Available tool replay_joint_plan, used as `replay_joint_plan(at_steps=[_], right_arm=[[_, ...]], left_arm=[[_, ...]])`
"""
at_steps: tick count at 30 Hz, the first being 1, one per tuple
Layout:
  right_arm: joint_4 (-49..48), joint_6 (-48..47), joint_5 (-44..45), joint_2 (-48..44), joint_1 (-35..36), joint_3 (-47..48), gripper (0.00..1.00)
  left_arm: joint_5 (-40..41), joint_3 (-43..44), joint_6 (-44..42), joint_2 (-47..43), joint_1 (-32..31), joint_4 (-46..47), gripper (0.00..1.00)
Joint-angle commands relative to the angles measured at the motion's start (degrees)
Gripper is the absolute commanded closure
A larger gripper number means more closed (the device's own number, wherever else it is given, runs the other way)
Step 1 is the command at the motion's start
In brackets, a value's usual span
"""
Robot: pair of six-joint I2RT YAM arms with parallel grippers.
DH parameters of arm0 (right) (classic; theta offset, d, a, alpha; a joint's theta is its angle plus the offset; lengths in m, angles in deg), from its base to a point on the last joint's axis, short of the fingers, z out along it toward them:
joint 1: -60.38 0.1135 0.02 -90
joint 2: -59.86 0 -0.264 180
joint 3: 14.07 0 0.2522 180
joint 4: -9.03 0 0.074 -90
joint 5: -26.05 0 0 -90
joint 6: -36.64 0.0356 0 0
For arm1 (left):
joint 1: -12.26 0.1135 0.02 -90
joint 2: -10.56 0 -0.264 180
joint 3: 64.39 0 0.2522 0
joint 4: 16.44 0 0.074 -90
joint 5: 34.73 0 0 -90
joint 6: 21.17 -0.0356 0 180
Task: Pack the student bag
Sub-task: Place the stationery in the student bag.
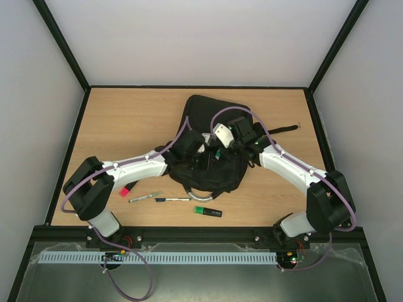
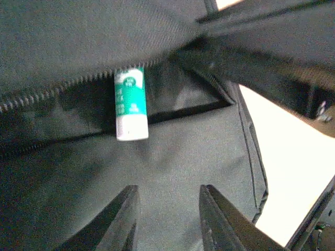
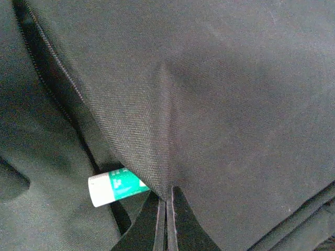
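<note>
Half hidden beneath student bag [image 2: 178,157] flap: green-and-white tube [image 2: 130,107].

The black student bag [image 1: 211,110] lies in the middle of the worktop [image 1: 126,119] with the left arm [image 1: 135,168] and right arm [image 1: 286,165] bent in over it, while a small red item [image 1: 124,191], two pens [image 1: 145,197] and a green-and-black marker [image 1: 208,212] lie nearer the bases.

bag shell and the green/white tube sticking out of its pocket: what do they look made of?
student bag: woven synthetic fabric, perhaps nylon or polyester, matte black. The diagonal weave shows, and it folds into a soft ridge where the right gripper pinches it.
green-and-white tube: likely smooth plastic with a printed label and a slight sheen. It has straight, rigid edges; the exact material is unclear.
</note>
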Motion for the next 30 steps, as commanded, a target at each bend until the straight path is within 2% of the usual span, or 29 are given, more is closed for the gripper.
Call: replay_joint_plan(at_steps=[1,5,7,10,14,23,27,30], right_arm=[[0.9,0.6,-2.5,-1.7,0.2,0.2,0.99],[0.8,1.3,-3.1,-1.8,0.2,-0.2,0.99],[1.0,1.4,-3.3,-2.0,0.2,-0.2,0.99],[1.5,1.5,-3.6,-2.1,0.2,-0.1,0.99],[1.6,1.5,-3.9,-2.1,0.2,-0.4,0.99],[1.4,1.9,-4.4,-1.6,0.2,-0.4,0.99],[1.1,2.1,-3.9,-1.6,0.2,-0.7,0.99],[0.9,2.2,-3.8,-1.9,0.2,-1.2,0.99]], left_arm=[[2.2,-3.0,1.1,-1.4,-2.5,1.8,0.7],[3.0,-4.9,2.4,-0.1,-2.7,4.3,0.9],[4.8,-6.0,2.9,0.4,-2.8,6.6,0.97],[8.3,-9.0,4.6,0.2,-2.8,11.5,0.98],[9.1,-11.3,6.2,1.3,-2.8,18.5,0.98],[9.2,-6.2,6.3,10.0,-2.2,26.3,0.98],[11.8,-6.7,8.5,13.0,-1.9,36.9,0.98],[14.6,-5.4,10.2,15.9,-1.5,40.6,0.98]])
